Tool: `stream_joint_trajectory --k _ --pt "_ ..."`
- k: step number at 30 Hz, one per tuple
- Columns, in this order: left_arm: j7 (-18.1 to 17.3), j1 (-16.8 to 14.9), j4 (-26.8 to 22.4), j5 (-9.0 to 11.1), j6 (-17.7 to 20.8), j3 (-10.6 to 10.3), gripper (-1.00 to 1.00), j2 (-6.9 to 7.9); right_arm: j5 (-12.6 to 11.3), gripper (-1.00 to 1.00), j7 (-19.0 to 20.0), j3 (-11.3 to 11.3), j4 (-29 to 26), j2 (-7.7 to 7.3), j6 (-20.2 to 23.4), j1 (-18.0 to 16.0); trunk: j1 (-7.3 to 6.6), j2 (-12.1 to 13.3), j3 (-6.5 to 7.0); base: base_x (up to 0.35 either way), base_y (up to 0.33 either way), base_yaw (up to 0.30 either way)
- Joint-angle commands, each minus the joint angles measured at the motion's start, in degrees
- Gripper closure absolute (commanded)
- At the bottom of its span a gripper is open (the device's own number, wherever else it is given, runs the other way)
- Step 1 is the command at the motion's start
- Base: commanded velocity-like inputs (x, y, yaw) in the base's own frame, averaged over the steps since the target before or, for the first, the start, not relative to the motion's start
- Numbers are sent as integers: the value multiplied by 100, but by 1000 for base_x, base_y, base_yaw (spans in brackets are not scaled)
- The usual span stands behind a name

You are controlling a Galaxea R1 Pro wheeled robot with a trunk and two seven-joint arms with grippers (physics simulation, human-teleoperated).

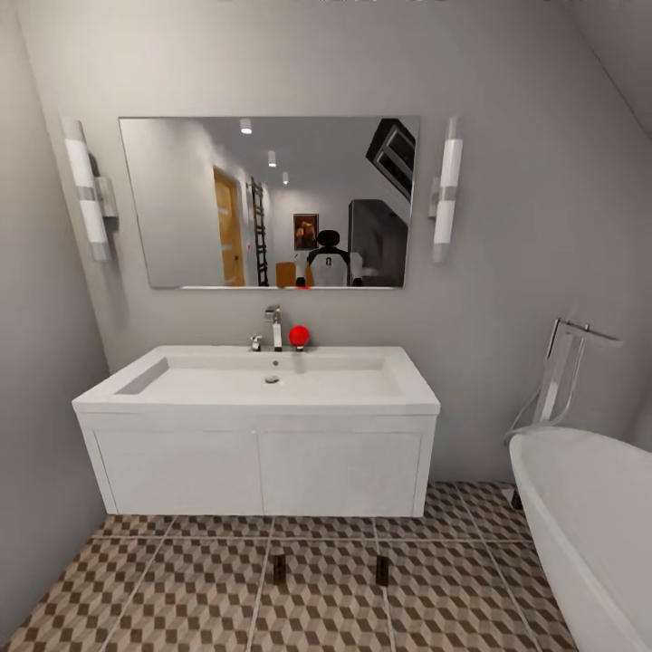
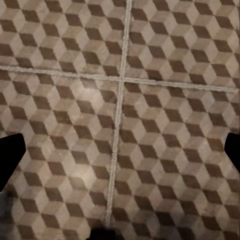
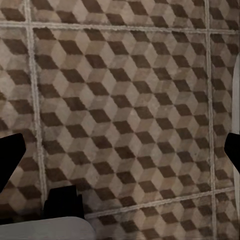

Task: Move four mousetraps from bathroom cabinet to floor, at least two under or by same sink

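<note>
i'm facing the sink (image 1: 272,376) head-on: a wide white basin set in a white wall-hung vanity (image 1: 258,471) with two flat doors, chrome faucet (image 1: 274,328) at the back edge, a red ball-like thing (image 1: 299,336) just beside the faucet, round drain (image 1: 272,379) in the middle of the basin. mirror (image 1: 269,201) above it, tube wall lights at its left (image 1: 88,190) and right (image 1: 445,190); the robot's own reflection (image 1: 328,260) sits low in the mirror. white bathtub (image 1: 589,525) at the right with a chrome floor-standing filler (image 1: 566,371) behind it. bathroom floor (image 1: 181,589) is the cube-pattern tile in brown and beige with pale grout. two small dark upright-looking items stand on the floor in front of the vanity, one (image 1: 279,567) near centre, one (image 1: 382,570) to its right, well apart from each other; too small to say whether they are mousetraps. left wrist view looks straight down at floor tile (image 2: 120,120) with grout lines crossing; left gripper (image 2: 120,155) shows only dark finger tips (image 2: 10,155) at both edges, so the jaws are spread wide with nothing between them. right wrist view likewise looks at tile (image 3: 125,110); right gripper (image 3: 120,150) has its dark tips (image 3: 10,155) at both edges, jaws spread wide, holding nothing. a dark block (image 3: 62,200) and a pale grey rounded surface (image 3: 45,229) sit at one corner of that view, can't tell what they are.
</note>
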Motion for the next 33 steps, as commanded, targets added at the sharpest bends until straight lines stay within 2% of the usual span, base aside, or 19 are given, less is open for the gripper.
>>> stream_joint_trajectory --k 1,21,33 --pt "10 42 6 55 -8 -47 -100 -2 -45 -100 -2 49 17 3 -32 42 -23 38 13 0 0 0" --pt "-99 739 6 47 23 -53 -100 -28 -36 -100 24 50 17 32 -52 695 -463 840 372 0 0 0" --pt "-240 1043 6 45 -28 -52 -100 -17 -43 -100 58 50 17 32 -240 936 -726 1322 587 0 0 0"
